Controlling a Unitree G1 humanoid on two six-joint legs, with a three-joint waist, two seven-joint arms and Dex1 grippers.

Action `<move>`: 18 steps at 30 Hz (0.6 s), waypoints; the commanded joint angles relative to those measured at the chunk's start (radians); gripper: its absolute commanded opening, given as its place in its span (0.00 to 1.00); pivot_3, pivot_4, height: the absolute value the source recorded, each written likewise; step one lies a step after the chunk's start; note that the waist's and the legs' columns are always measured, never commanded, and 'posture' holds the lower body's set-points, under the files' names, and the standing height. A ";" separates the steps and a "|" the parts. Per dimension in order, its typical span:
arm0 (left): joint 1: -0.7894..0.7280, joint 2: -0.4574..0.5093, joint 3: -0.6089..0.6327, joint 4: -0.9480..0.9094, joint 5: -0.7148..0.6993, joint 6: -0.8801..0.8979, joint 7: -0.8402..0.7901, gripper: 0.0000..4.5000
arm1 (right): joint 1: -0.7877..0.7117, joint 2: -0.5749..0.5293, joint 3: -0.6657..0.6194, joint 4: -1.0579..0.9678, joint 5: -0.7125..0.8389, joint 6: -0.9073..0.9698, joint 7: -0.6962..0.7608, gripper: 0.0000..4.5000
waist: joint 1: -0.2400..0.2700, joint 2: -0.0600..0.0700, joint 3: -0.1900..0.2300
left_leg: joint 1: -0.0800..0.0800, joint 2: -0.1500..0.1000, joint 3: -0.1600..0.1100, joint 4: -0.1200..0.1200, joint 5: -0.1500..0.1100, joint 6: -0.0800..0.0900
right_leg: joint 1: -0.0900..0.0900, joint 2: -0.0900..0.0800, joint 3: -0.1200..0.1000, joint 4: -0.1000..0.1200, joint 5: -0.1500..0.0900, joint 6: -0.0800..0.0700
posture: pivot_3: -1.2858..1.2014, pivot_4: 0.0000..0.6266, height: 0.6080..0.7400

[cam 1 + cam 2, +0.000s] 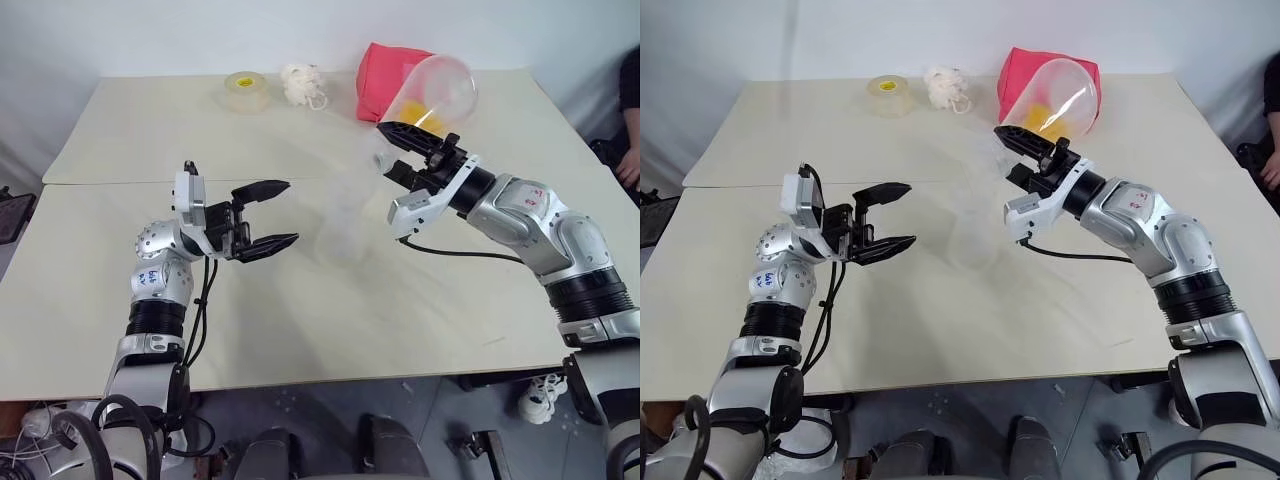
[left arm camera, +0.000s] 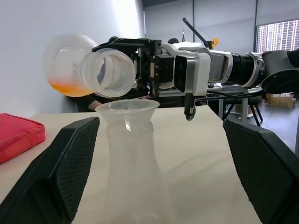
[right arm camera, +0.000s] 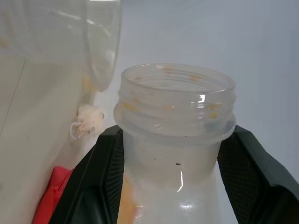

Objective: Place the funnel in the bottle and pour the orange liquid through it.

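The funnel (image 2: 127,111) sits in the mouth of the clear bottle (image 1: 343,225) standing mid-counter (image 1: 300,330), and just above it the right gripper (image 1: 408,140) clamps the neck of a tilted clear jar (image 1: 437,92) with the orange liquid (image 2: 69,88) pooled inside. The left gripper (image 1: 268,216) hangs wide open and empty beside the bottle. Behind lie a red pouch (image 1: 382,78), a tape roll (image 1: 245,91) and a white puff (image 1: 302,84).

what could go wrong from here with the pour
The flask in the right gripper is tipped with its mouth just beside the funnel, so the orange liquid could miss the rim. The bottle stands unheld just past the open fingers of the left gripper, so a nudge might topple it.
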 commanded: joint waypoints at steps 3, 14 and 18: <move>-0.030 0.000 0.010 -0.008 -0.006 -0.010 0.007 1.00 | -0.039 -0.022 -0.018 -0.014 -0.013 -0.019 -0.039 0.54 | 0.000 0.000 0.000 | 0.000 0.000 0.000 0.000 0.000 0.000 | 0.000 0.000 0.000 0.000 0.000 0.000 | 0.52 0.24 1.00; -0.031 -0.008 0.010 -0.009 -0.008 -0.011 0.011 1.00 | -0.062 -0.026 -0.003 -0.003 -0.076 -0.042 -0.096 0.54 | 0.000 0.000 0.000 | 0.000 0.000 0.000 0.000 0.000 0.000 | 0.000 0.000 0.000 0.000 0.000 0.000 | 0.52 0.24 1.00; -0.025 -0.010 0.010 -0.016 -0.010 -0.011 0.011 1.00 | -0.066 -0.032 0.001 -0.001 -0.090 -0.054 -0.108 0.54 | 0.000 0.000 0.000 | 0.000 0.000 0.000 0.000 0.000 0.000 | 0.000 0.000 0.000 0.000 0.000 0.000 | 0.52 0.24 1.00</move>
